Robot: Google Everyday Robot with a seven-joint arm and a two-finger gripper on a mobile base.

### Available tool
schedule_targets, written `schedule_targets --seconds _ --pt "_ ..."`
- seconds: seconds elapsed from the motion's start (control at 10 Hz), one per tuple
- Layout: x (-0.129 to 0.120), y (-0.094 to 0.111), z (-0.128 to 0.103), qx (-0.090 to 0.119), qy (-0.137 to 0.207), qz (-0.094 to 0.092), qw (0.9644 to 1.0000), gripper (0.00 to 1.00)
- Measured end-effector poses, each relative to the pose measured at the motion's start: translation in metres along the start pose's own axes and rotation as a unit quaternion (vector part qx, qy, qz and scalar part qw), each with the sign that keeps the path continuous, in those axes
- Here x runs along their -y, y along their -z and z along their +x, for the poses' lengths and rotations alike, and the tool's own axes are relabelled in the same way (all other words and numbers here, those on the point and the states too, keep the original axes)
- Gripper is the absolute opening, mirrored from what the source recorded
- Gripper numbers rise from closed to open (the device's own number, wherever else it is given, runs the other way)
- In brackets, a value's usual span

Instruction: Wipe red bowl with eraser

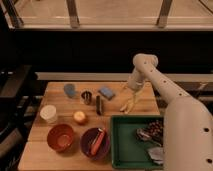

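We see a wooden table (39,152) with lots of little things on it. The red bowl (61,137) sits near the front edge on the left side, and we see nothing inside it. Just beside it, on its right, is a purple bowl (95,143) with a long orange-red thing (97,141) lying in it. The eraser (98,105) is a thin dark bar lying flat in the middle of the table, farther back than both bowls and apart from the red bowl. A small metal cup (86,97) stands just beside the eraser on its left, and a blue block (106,92) lies a little behind it on the right. A round yellow-orange ball (79,117) sits between the eraser and the bowls, and a white round tub (48,113) stands to the left of the ball. The big white arm (175,107) comes in from the right and bends down over the table. Its gripper (126,107) hangs to the right of the eraser, well away from it, above a yellow thing on the table. Its two yellowish fingers (131,101) are spread apart, and they hold nothing. A green tray (125,146) sits at the front right, with some crinkly bags (152,131) in it.
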Motion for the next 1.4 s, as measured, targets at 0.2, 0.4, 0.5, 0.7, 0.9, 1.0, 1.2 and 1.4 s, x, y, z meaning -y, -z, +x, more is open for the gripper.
schedule_targets --seconds 0.2,0.4,0.5,0.7,0.9,1.0,1.2,1.4 --pt "0.0 0.0 0.0 0.0 0.0 0.0 1.0 0.69" --pt "0.0 0.0 0.0 0.0 0.0 0.0 1.0 0.69" --pt "0.0 0.0 0.0 0.0 0.0 0.0 1.0 0.69" --pt "0.0 0.0 0.0 0.0 0.0 0.0 1.0 0.69" --pt "0.0 0.003 0.003 -0.002 0.007 0.003 1.0 0.69" --pt "0.004 0.011 0.005 -0.003 0.019 0.012 0.9998 0.69" --pt "0.01 0.029 0.002 -0.003 0.049 0.021 0.9986 0.69" --pt "0.025 0.036 -0.015 -0.017 0.093 0.014 0.9954 0.69"
